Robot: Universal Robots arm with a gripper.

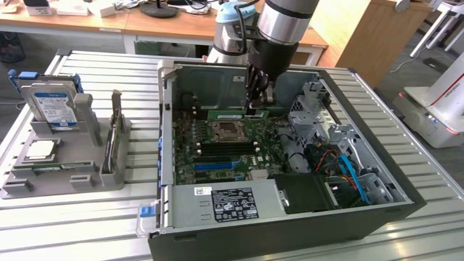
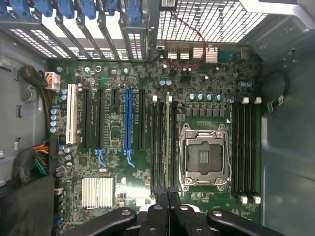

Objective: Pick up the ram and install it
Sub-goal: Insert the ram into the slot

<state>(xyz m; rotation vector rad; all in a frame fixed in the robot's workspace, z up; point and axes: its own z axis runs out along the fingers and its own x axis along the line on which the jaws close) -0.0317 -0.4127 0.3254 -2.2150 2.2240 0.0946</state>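
Gripper (image 2: 165,202) nearest the lens, fingers clenched on the ram (image 2: 168,142), which shows edge-on as 1 thin green line. The stick hangs over the bank of black memory slots (image 2: 158,147) just beside the empty CPU socket (image 2: 204,157), inside the open case (image 1: 406,190). Contact with a slot cannot be told. Judgement: seating well calls for the edge parallel to 1 slot, ends matched to its white end clips (image 2: 155,99), then straight, even pressure; tilt risks jamming a corner.

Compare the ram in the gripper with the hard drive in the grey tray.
The ram is a thin green stick; the hard drive is boxy with a blue label. The ram is held by the gripper inside the case; the hard drive stands outside in the tray.
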